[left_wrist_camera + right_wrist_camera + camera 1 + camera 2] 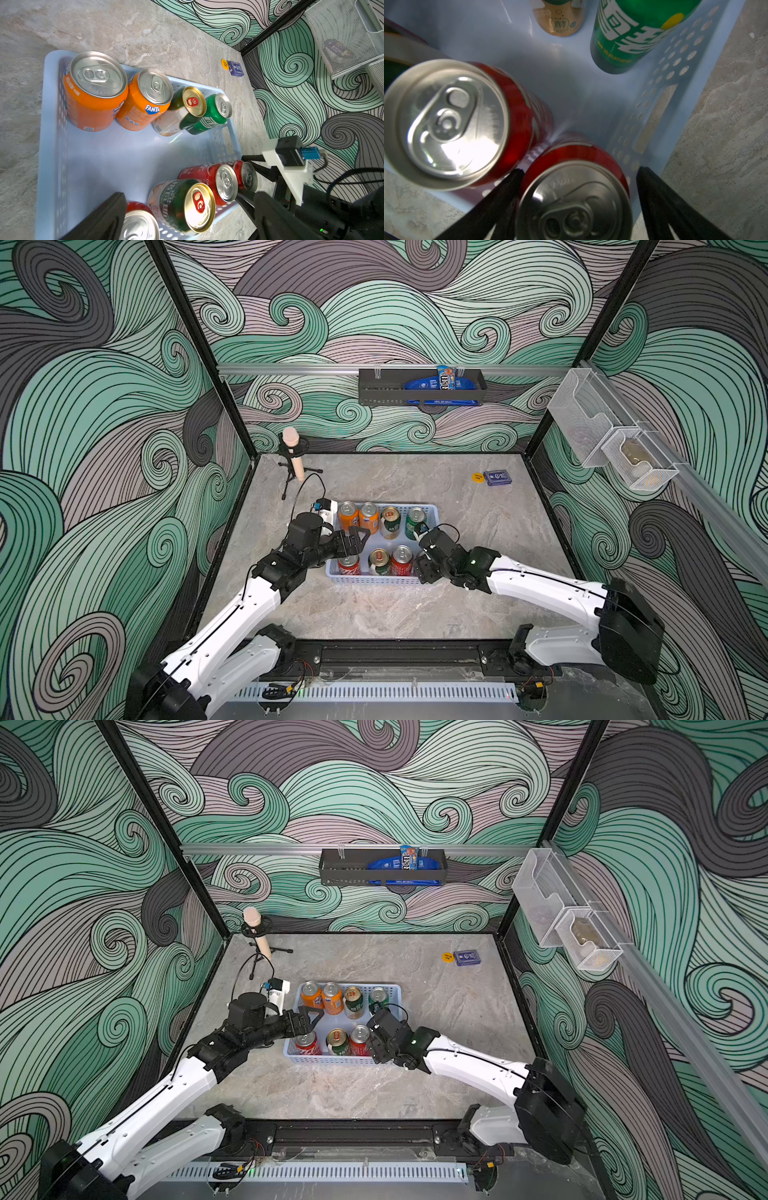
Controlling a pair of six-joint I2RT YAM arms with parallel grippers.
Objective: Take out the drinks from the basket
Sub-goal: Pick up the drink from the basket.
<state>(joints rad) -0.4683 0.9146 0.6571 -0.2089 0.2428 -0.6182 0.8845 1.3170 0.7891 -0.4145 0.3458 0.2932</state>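
The basket [374, 580] sits on the marbled surface [374, 614] between the two arms, and all eight drinks stand upright inside it. Along its far side, from left to right, are an orange can [348, 516], a second orange can [369, 517], a gold-topped green-and-cream can [390, 522] and a green can [414, 522]. Along the near side are a red can [349, 565] at the left end, another gold-topped can [379, 562], a middle red can [402, 560] and a corner red can [575, 199]. The right arm hides the corner can in both top views.

The right fingers [654, 197] reach down on either side of the corner red can. One sits in the gap between it and the middle red can. The other is between the can and the basket's perforated end wall, with a sliver of space showing. They are part-spread around the can and not clamped on it.

The left fingers [99, 218] hover over the basket's left end above the left red can. In both top views they are spread wide and hold nothing.

Farther out, a microphone on a small tripod [293, 452] stands in the far left corner. A blue card box [496, 478] lies just beside a yellow disc [478, 477] near the far right. A black rack [386, 391] hangs on the back wall, and white mesh bins [615, 443] hang on the right wall.
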